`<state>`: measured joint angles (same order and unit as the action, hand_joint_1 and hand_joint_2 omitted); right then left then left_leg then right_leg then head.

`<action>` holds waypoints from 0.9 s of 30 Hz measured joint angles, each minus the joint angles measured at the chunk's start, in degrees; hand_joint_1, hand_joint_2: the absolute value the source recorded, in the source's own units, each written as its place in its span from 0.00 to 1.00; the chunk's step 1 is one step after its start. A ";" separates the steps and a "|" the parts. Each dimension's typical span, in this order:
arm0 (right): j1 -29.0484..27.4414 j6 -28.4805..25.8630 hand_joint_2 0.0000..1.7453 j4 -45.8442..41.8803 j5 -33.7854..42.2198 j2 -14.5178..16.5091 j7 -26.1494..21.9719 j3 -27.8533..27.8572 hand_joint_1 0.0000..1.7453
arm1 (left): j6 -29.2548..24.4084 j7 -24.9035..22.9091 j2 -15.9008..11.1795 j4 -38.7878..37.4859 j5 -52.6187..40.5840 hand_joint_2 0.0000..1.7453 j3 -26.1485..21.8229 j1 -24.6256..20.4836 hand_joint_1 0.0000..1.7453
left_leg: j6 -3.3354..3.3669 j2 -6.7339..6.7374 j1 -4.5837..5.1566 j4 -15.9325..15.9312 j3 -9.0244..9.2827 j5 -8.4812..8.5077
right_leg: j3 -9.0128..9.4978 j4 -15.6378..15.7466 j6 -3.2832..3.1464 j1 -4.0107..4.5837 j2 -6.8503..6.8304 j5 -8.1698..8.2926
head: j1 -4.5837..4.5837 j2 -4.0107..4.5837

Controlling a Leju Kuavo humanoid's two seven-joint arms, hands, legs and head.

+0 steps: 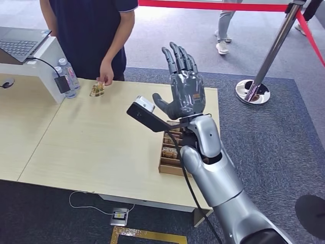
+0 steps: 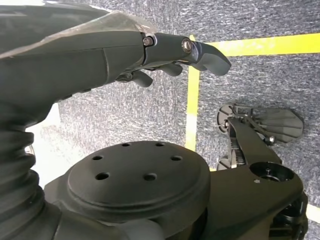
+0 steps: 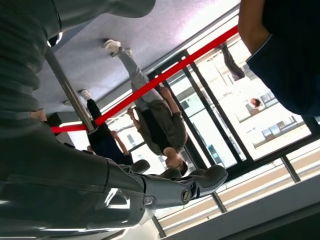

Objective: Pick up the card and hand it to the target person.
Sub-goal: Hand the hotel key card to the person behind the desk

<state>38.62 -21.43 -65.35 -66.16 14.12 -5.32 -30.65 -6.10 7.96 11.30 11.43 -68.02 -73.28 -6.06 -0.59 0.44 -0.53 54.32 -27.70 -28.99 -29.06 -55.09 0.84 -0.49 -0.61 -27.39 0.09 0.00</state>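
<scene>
the right hand (image 1: 183, 86) is up in the air over the near right part of the table (image 1: 96, 147), fingers spread, holding nothing. under it sits the wooden box (image 1: 171, 152) of cards. far left, the person's hand (image 1: 105, 73) holds the card (image 1: 97, 90) down on the table. the left hand (image 2: 170, 55) hangs low, fingers loose. i think the pass is done, so pull back slowly, staying high over the box.

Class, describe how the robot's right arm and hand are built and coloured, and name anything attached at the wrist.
The right arm has smooth silver shells. The right hand is dark grey with black segmented fingers and a small orange mark. A black camera bracket juts from the wrist, and a black cable runs down the arm.
</scene>
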 joint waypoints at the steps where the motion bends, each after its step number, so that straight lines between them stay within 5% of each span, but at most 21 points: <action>1: -0.21 -0.10 1.00 -0.57 -0.05 -0.25 0.08 0.02 0.00 | -0.03 -0.09 0.00 0.00 0.10 1.00 -0.03 0.00 0.00 | 0.00 0.00 0.00 0.00 0.00 0.00 | 0.00 0.00 0.00 0.00 0.00 0.00 | 0.01 0.00; 11: -6.82 -4.68 1.00 -11.04 0.06 -6.26 1.11 2.60 0.00 | -0.04 -0.12 0.09 -0.01 1.03 1.00 -0.42 0.12 0.00 | 0.01 -0.01 0.01 0.01 -0.02 -0.01 | -0.02 0.06 0.00 -0.01 0.00 0.00 | 0.01 0.00; 18: -18.25 -9.69 1.00 -21.81 3.35 -11.61 -0.96 7.36 0.00 | 0.00 0.30 0.35 0.00 1.19 1.00 -0.49 0.25 0.00 | 0.02 -0.01 0.01 0.01 -0.07 -0.04 | -0.07 0.09 0.00 -0.01 0.00 0.00 | 0.00 0.00; 27: -34.45 -15.45 1.00 -34.99 10.12 -13.52 -5.09 14.99 0.00 | 0.00 0.58 0.48 0.00 1.91 1.00 -0.82 0.40 0.00 | 0.03 -0.04 0.00 0.01 -0.10 -0.06 | -0.08 0.10 0.02 0.00 0.00 -0.02 | 0.01 0.00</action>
<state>4.16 -36.87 -100.34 -56.05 0.61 -10.41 -15.66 -6.10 8.54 11.78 11.43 -66.11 -74.11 -5.66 -0.56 0.40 -0.53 54.33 -27.80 -29.05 -29.14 -54.99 0.86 -0.49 -0.61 -27.42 0.10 0.00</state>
